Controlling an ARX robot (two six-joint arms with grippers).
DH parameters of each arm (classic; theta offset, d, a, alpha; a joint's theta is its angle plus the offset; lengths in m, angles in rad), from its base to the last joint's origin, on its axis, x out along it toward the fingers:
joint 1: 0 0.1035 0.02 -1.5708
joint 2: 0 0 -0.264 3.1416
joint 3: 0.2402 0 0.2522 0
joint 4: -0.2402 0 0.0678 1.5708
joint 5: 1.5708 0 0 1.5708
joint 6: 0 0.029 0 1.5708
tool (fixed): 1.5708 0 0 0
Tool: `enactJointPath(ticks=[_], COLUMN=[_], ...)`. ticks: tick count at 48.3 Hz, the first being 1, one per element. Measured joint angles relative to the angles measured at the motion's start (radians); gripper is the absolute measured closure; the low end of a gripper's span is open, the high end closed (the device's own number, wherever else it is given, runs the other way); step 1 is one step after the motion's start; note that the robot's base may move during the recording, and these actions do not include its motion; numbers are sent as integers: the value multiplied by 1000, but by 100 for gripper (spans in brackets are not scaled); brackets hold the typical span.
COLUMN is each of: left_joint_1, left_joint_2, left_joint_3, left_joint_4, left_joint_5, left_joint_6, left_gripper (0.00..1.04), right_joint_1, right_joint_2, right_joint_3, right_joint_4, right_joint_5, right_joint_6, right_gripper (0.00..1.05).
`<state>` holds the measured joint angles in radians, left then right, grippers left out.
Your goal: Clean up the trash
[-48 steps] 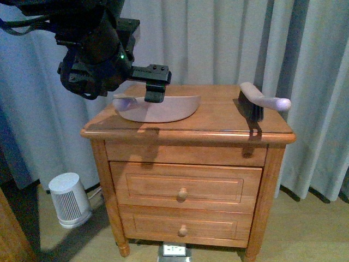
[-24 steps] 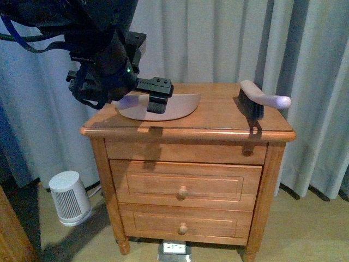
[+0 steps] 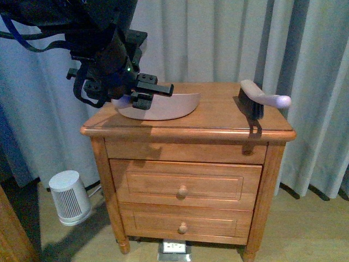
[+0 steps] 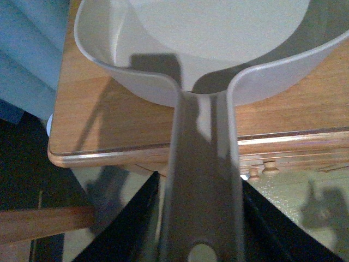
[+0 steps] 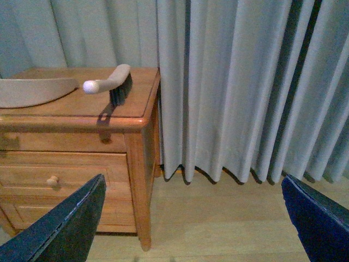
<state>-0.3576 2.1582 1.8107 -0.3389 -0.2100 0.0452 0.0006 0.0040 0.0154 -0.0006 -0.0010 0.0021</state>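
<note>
- The trash shows in none of the three views; where it lies cannot be told.
- In the front view the left arm covers the handle end of the pale dustpan, and the right arm is out of the picture.
- The left wrist view cuts off the dustpan's far rim and the end of its handle. The right wrist view shows only one end of the dustpan.
- A small white thing on the floor under the cabinet is too small to make out.
- The left gripper is narrowed to the width of the dustpan handle. In its wrist view the left gripper's dark fingers lie against both edges of the handle. The pan itself rests on the surface.
- The right gripper is spread wide with nothing between its fingers, and floor and curtain show beyond it.
- One dustpan lies on the surface toward the left.
- One brush stands on its bristles near the right edge, well apart from the pan. Its handle reaches out past that edge. It also shows in the right wrist view.
- One wooden cabinet has two drawers, each with one round knob.
- One small white ribbed appliance stands on the floor beside the cabinet.
</note>
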Motion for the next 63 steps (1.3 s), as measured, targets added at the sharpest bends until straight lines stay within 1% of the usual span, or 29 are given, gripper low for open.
enactJointPath(ticks=[2,4,7,11,19,21,23,27,31,35,40,42,51,57,59,62,63], left_joint_1=[0,0,0,0,-2,-5,-8,-12,-11,-6,2,3,23,41,70,147,167], left_joint_2=[0,-3,-15,-53,-171,-231,-268,-454,-625,-826,-1077,-1132,-1515,-1744,-1829,-1892,-1898], left_joint_3=[-2,-9,-30,-76,-229,-293,-333,-518,-700,-907,-1113,-1149,-1355,-1437,-1465,-1478,-1483], left_joint_4=[0,0,16,73,279,360,411,616,770,860,846,828,664,538,525,532,536], left_joint_5=[1,3,0,-6,-11,-19,-25,-36,-44,-51,-50,-47,-19,-2,47,131,142], left_joint_6=[0,2,3,4,20,33,42,74,115,142,161,160,143,115,93,44,35], left_gripper=[71,75,75,75,75,75,75,75,75,75,76,76,76,76,76,76,76], right_joint_1=[0,0,0,0,0,0,0,0,0,0,0,0,0,0,0,0,0], right_joint_2=[0,0,0,0,0,0,0,0,0,0,0,0,0,0,0,0,0], right_joint_3=[0,0,0,0,0,0,0,0,0,0,0,0,0,0,0,0,0], right_joint_4=[0,0,0,0,0,0,0,0,0,0,0,0,0,0,0,0,0], right_joint_5=[0,0,0,0,0,0,0,0,0,0,0,0,0,0,0,0,0], right_joint_6=[0,0,0,0,0,0,0,0,0,0,0,0,0,0,0,0,0], right_gripper=[7,7,7,7,7,7,7,7,7,7,7,7,7,7,7,7,7])
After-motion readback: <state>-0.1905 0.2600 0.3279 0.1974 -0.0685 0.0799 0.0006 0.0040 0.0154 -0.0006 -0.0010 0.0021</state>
